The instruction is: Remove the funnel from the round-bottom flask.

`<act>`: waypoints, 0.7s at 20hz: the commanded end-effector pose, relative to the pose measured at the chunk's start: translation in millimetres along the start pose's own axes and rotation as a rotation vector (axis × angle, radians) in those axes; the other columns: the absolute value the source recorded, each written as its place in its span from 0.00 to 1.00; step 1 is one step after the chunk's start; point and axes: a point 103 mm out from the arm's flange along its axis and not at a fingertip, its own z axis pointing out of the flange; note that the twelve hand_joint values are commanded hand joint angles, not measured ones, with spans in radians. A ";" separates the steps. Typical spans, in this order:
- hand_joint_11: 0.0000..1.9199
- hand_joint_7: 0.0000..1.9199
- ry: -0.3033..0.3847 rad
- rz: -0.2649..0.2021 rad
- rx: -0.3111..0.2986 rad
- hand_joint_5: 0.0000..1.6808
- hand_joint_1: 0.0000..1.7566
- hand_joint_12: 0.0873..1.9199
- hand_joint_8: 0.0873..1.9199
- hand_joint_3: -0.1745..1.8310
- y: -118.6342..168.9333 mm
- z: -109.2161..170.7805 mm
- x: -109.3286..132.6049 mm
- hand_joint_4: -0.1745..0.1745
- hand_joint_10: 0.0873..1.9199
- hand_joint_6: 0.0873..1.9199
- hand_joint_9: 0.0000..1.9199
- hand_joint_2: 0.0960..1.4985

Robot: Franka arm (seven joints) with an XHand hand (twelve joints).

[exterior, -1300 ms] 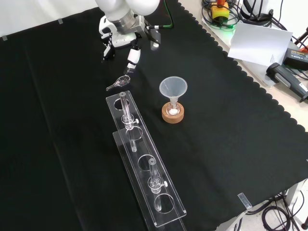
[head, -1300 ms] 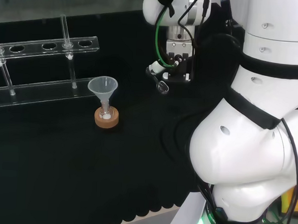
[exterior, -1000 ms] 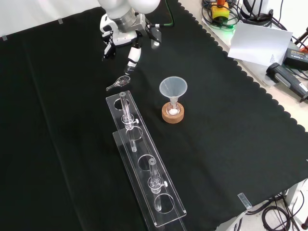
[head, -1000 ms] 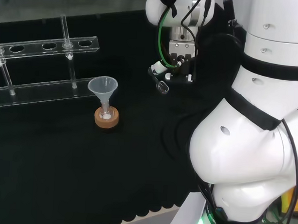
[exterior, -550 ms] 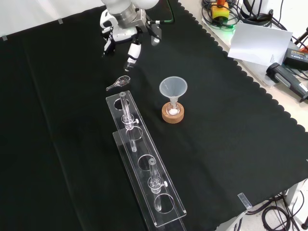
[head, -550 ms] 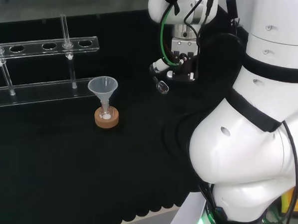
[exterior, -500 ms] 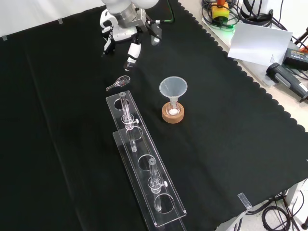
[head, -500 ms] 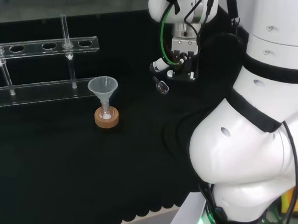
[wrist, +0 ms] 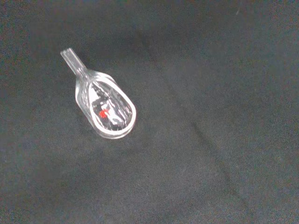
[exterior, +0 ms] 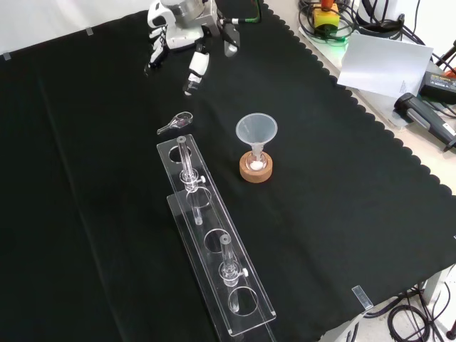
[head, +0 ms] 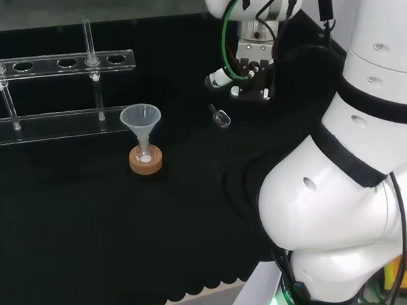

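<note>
Clear flask (exterior: 256,158) under the funnel (exterior: 256,131) can be made out

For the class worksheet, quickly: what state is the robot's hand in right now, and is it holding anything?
Hand: open, fingers hanging relaxed, holding nothing; it is up above the cloth, apart from the funnel and the small glass scoop.

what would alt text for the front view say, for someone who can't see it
A clear funnel sits in a small flask on a cork ring at the middle of a black cloth. The robot's hand hangs open at the view's top above a small clear scoop, holding nothing. A long clear rack lies left of the funnel.
</note>
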 end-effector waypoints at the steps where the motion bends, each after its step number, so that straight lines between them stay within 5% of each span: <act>1: 0.10 0.31 0.025 -0.036 -0.065 0.20 0.23 0.78 0.00 0.12 -13.7 -20.1 -4.8 0.57 0.29 0.00 0.17 0.40; 8: 0.02 0.16 0.075 -0.101 -0.105 0.05 0.20 0.81 0.00 0.10 -30.9 -40.1 -3.6 0.53 0.34 0.00 0.02 0.39; 11: 0.00 0.11 0.075 -0.134 -0.097 0.01 0.19 0.79 0.00 0.10 -37.8 -43.2 -0.4 0.52 0.26 0.00 0.00 0.38; 14: 0.00 0.03 0.068 -0.170 -0.092 0.00 0.18 0.74 0.00 0.09 -47.0 -47.4 4.7 0.52 0.04 0.00 0.00 0.37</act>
